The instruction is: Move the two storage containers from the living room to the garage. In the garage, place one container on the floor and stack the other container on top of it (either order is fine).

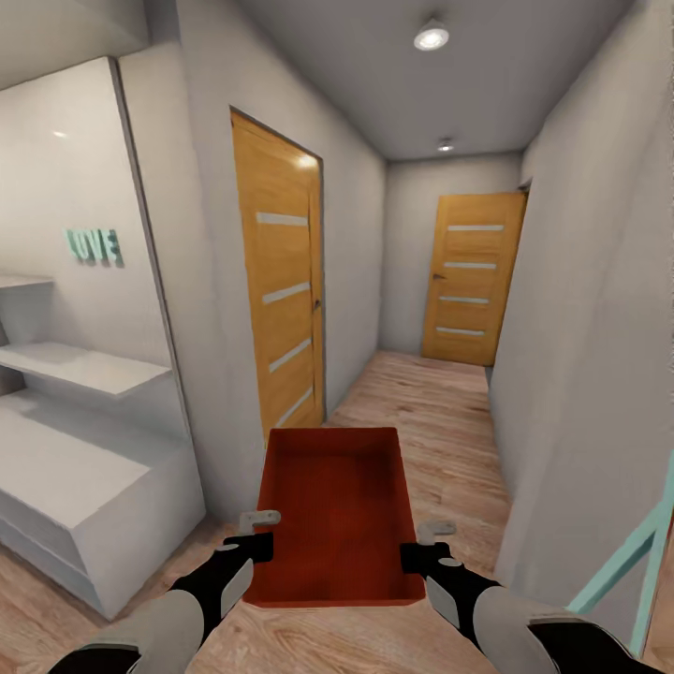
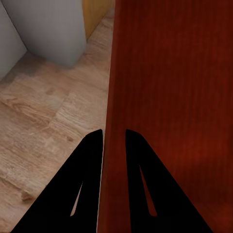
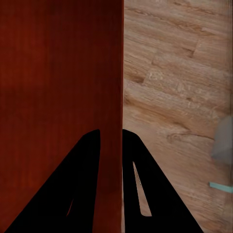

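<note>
Head view: orange-red bin (image 1: 335, 510) held out in front of the robot over the light wood floor (image 1: 440, 421) of a narrow hallway. Left gripper (image 1: 257, 524) at the bin's left wall, right gripper (image 1: 432, 538) at its right wall. A wooden door (image 1: 279, 281) stands beyond the bin to its left; a second door (image 1: 471, 278) closes the hallway far beyond it. White shelves (image 1: 80, 365) left of the bin.

Left wrist view: jaws narrowly apart, one finger on each side of the bin (image 2: 170, 97) wall, clamping it (image 2: 114, 133).

Right wrist view: jaws likewise pinch the bin (image 3: 58, 73) wall between them (image 3: 111, 133); plank floor (image 3: 174, 73) beside the bin.
</note>
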You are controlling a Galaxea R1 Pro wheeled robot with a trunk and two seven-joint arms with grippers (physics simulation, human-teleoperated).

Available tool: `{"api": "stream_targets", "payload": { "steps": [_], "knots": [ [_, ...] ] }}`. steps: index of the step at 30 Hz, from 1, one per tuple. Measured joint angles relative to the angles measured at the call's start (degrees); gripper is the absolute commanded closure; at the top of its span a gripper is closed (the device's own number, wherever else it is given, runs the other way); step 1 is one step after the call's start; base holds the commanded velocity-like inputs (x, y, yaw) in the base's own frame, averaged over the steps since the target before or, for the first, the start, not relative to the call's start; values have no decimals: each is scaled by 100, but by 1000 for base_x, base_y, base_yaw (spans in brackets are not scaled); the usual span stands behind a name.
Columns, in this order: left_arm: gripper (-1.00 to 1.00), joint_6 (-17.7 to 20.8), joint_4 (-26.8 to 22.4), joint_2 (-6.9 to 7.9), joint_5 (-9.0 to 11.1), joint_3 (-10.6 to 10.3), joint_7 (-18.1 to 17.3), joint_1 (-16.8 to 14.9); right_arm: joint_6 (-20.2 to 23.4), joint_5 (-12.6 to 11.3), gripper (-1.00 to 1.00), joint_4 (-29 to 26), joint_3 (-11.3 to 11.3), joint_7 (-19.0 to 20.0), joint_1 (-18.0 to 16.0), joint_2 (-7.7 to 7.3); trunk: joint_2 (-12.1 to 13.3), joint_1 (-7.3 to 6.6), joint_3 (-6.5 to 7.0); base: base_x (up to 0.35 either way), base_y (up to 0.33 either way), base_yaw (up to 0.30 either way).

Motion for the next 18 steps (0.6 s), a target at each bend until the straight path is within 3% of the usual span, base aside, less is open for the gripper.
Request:
{"api": "stream_targets", "payload": {
  "steps": [18],
  "knots": [
    [100,0,0,0,-2,0,0,-1,-1,1,100,0,-1,0,0,0,0,0,0,323,160,-286]
  ]
}}
